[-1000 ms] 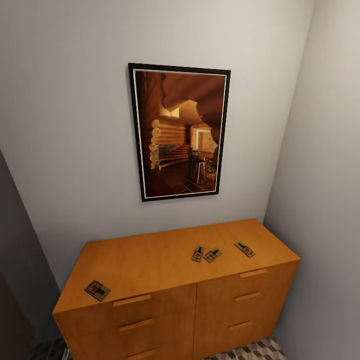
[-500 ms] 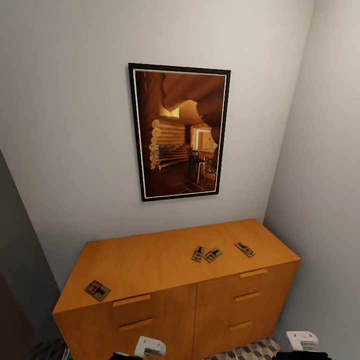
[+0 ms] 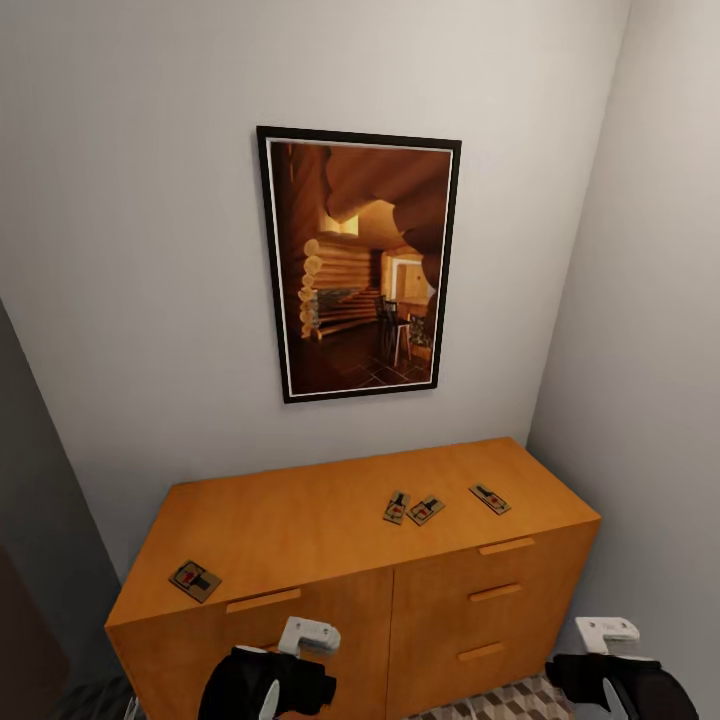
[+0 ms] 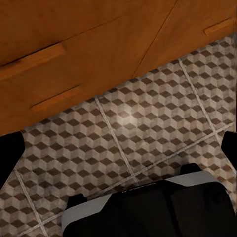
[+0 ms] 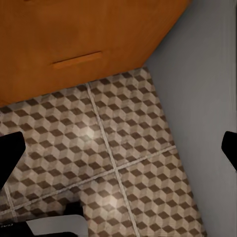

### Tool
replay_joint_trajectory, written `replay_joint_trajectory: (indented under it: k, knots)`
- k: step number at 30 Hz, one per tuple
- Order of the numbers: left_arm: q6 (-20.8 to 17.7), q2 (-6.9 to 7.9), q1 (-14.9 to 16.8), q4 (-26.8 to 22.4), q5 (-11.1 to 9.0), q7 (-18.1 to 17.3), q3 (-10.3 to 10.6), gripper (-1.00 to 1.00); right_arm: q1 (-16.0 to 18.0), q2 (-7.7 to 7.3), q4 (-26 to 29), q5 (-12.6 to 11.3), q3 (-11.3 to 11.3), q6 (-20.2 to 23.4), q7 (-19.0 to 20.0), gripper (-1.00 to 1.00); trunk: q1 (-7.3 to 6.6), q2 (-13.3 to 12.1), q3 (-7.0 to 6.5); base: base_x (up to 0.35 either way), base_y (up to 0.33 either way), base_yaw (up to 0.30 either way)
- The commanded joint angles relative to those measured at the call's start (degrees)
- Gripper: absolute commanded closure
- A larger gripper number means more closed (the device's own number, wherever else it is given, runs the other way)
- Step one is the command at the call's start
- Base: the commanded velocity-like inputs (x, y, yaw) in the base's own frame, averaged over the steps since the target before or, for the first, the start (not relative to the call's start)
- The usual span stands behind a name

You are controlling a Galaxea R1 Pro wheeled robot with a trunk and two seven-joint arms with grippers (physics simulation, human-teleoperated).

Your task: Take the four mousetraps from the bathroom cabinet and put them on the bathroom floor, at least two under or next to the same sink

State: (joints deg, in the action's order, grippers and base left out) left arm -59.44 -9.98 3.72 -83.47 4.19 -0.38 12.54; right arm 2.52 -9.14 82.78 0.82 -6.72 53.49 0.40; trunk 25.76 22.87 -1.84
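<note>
Several mousetraps lie on the flat top of the orange-brown cabinet point(image 3: 300, 525). One mousetrap point(image 3: 195, 580) sits near the front left corner. A pair of mousetraps point(image 3: 396, 507) point(image 3: 426, 510) lies side by side right of the middle, and another mousetrap point(image 3: 490, 498) lies further right. My left arm point(image 3: 268, 680) and right arm point(image 3: 615, 668) show low in the head view, in front of the drawers and below the cabinet top. My left gripper point(image 4: 118, 148) and right gripper point(image 5: 118, 150) are open and empty, pointing down at the cube-patterned bathroom floor point(image 4: 148, 133). The bathroom sink is out of view.
A framed picture point(image 3: 360, 262) hangs on the wall above the cabinet. A grey side wall point(image 3: 640, 380) stands close against the cabinet's right end, also seen as the wall point(image 5: 197, 98). Drawer fronts with bar handles point(image 4: 32, 61) stand just ahead of both grippers.
Both arms have risen into the bottom of the head view, higher now than half a second ago. The camera and the mousetraps have stayed still.
</note>
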Motion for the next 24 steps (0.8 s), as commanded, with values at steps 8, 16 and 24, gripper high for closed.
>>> replay_joint_trajectory:
  k: [8,16,24]
  knots:
    - [-0.6,-0.02,6.4,-0.4,-2.3,-0.1,0.1,-1.0,4.4,-0.07,0.4,0.1,0.0,3.5,0.0,-1.0,0.02,0.0,0.03,0.0,0.0,0.0]
    - [-0.6,-0.02,17.0,0.0,-8.0,-0.1,0.1,-1.0,11.0,0.0,0.3,0.1,0.1,6.5,0.0,-1.0,0.02,0.0,0.03,0.0,0.0,0.0]
    - [-0.6,-0.02,29.0,3.9,-12.1,-0.1,0.1,-1.0,18.3,0.22,-0.3,-0.2,0.4,6.5,-0.2,-1.0,0.02,0.0,0.03,0.0,0.0,0.0]
